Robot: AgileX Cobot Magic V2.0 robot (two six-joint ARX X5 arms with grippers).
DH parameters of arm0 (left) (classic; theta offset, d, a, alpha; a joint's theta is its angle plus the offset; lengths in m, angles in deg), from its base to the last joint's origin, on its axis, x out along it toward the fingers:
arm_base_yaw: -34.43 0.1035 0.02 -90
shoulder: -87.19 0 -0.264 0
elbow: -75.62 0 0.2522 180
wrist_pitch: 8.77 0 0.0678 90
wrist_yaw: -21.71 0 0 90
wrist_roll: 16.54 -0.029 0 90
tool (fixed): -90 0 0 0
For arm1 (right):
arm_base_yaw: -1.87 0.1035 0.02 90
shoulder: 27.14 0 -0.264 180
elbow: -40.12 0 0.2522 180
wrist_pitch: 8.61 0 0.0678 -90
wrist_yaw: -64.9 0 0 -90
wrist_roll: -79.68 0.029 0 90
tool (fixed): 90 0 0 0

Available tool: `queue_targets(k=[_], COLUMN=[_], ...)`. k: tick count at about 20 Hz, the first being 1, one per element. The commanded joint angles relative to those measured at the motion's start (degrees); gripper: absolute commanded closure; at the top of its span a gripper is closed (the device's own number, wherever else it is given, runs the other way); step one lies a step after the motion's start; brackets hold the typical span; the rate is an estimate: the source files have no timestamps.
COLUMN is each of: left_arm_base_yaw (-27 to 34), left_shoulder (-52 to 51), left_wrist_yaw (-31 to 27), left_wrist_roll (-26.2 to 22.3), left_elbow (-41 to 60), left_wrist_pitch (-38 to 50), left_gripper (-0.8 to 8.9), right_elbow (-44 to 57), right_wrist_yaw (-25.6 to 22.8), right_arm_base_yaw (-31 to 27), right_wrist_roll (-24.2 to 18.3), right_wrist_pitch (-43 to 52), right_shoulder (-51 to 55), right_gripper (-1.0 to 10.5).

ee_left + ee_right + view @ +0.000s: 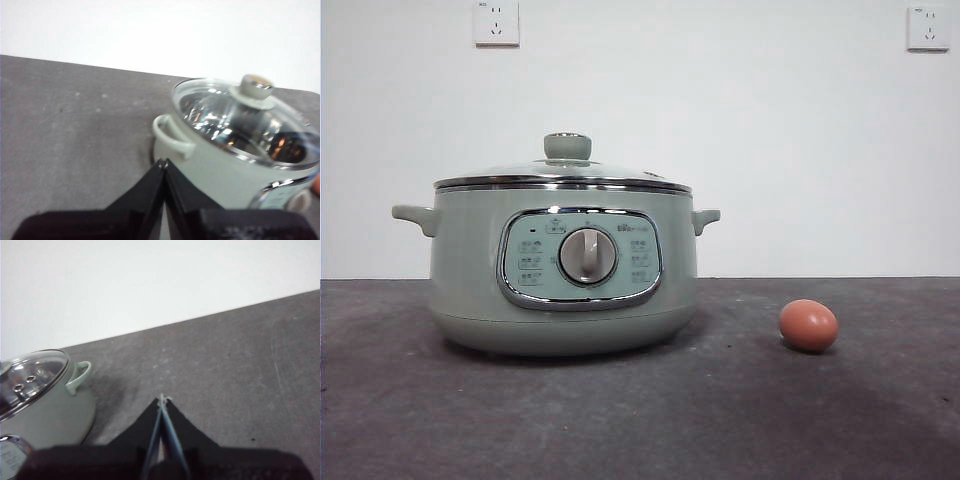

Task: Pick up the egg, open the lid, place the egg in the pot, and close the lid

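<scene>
The table (640, 420) is dark grey and a bit rough; behind it is a plain white wall (770, 150) with two white sockets, one (496, 22) high up over the pot and one (928, 27) in the far corner.

The green pot (470, 280) sits on the table with its dial facing forward; the glass lid (563, 172) is on top of it, shut, with its green knob sticking up; the brown egg (808, 325) lies on the table beside the pot, a little way off and not touching it.

The left gripper (161, 162) is held up well back from the pot with its jaws pressed together, holding nothing; the right gripper (161, 399) is pinched together too, empty, and held up well back from the pot as well; its own camera does not show the egg.
</scene>
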Motion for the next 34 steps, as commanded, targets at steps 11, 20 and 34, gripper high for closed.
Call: queue_targets(k=[11, 20, 34], left_arm_base_yaw=[0.2, -0.8, -2.3], left_shoulder=[10.7, 14.4, 17.6], left_wrist_yaw=[8.9, 11.3, 20.7], left_wrist_roll=[-5.4, -8.3, -8.2], left_elbow=[-20.3, -29.7, -32.5], left_wrist_pitch=[-16.2, -25.4, -25.6], left_gripper=[8.19, 8.2, 2.49], right_elbow=[-27.9, -40.4, -41.7], right_wrist_yaw=[10.6, 17.6, 17.8], right_arm_base_yaw=[0.0, 0.0, 0.0], right_wrist_roll=[-9.9, -16.9, -17.8], right_wrist_pitch=[-22.3, -36.9, -38.3], right_shoulder=[-18.0, -27.3, -28.8], right_gripper=[9.6, 9.6, 3.5])
